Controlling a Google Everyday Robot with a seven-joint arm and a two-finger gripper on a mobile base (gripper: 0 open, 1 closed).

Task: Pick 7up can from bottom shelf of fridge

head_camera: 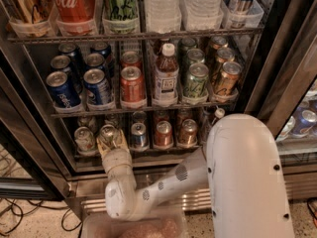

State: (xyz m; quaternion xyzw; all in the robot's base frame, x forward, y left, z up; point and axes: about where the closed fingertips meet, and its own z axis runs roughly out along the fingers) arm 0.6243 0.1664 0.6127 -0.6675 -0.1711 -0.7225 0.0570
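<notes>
My gripper (110, 142) sits at the front of the bottom shelf (148, 152), low in the fridge (267, 58). It covers most of the 7up can (107, 131), second from the left, so I see only its silver top and cannot tell whether the grip has closed. The white arm housing (242, 177) hides the row's right end. A pale can (85, 139) and a blue-and-silver can (138, 134) crowd either side. Cables (15, 217) trail over the speckled floor.

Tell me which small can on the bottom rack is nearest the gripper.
The silver-topped aluminium can, second from the left on the dark metal bottom shelf. It alone has the pale gripper right at it.
</notes>
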